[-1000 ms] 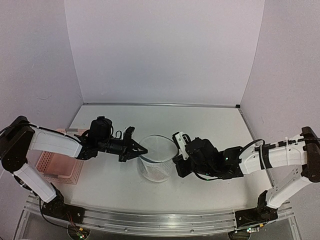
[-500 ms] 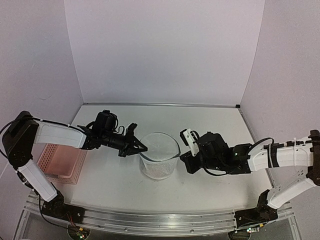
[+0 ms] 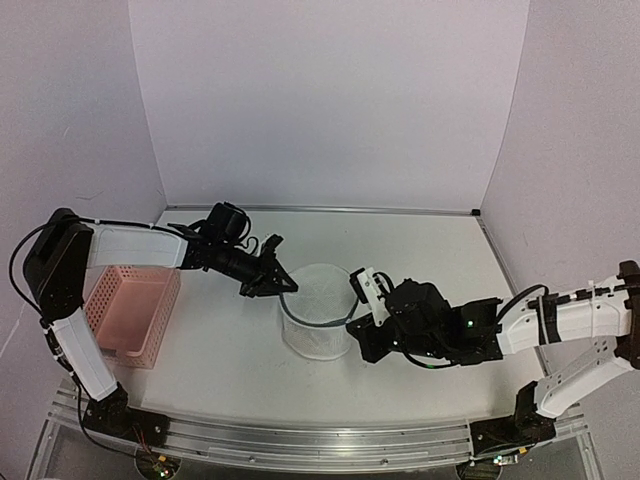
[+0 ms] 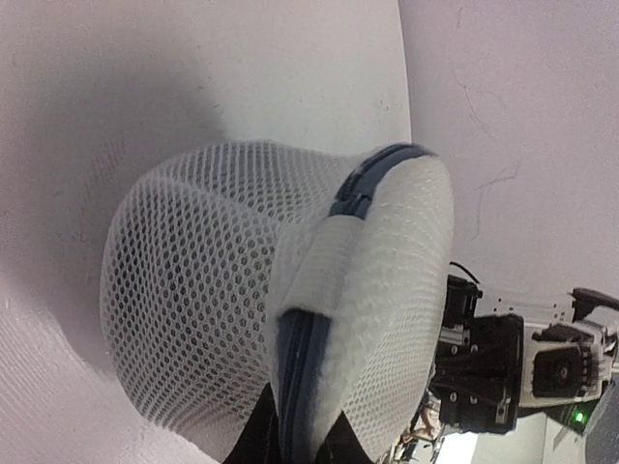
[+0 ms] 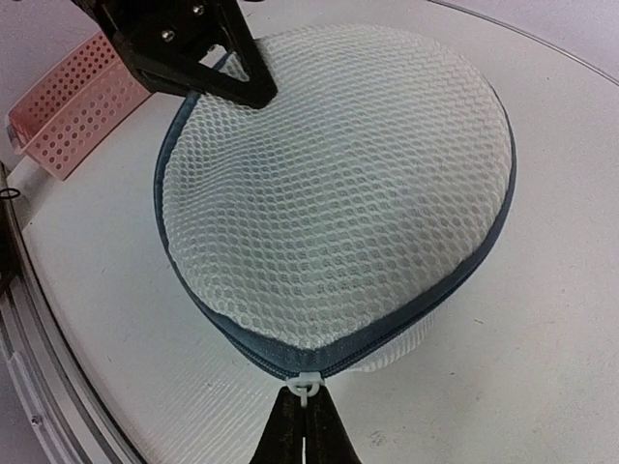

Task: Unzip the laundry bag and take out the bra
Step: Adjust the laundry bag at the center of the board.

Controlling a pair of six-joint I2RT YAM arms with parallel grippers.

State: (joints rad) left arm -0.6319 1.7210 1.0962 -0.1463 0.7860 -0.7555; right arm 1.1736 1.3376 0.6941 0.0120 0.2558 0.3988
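Note:
The laundry bag (image 3: 318,318) is a white mesh cylinder with a dark zip rim, standing mid-table with its lid on. My left gripper (image 3: 281,286) is just opening at the bag's far-left rim; in the left wrist view the rim (image 4: 302,387) runs between the dark fingertips (image 4: 253,437). My right gripper (image 3: 357,322) is shut on the white zipper pull (image 5: 308,385) at the bag's near-right rim, fingers (image 5: 290,435) pressed together. The lid (image 5: 338,174) bulges upward. The left gripper also shows in the right wrist view (image 5: 253,89). The bra is hidden.
A pink lattice basket (image 3: 130,312) stands at the left near the table's edge and also shows in the right wrist view (image 5: 77,108). The metal rail (image 3: 300,445) runs along the table's near edge.
My left gripper has moved back slightly and begun to open at the bag's rim. My right gripper drew off slightly, then came back to the bag's near-right rim. The bag shifted a little.

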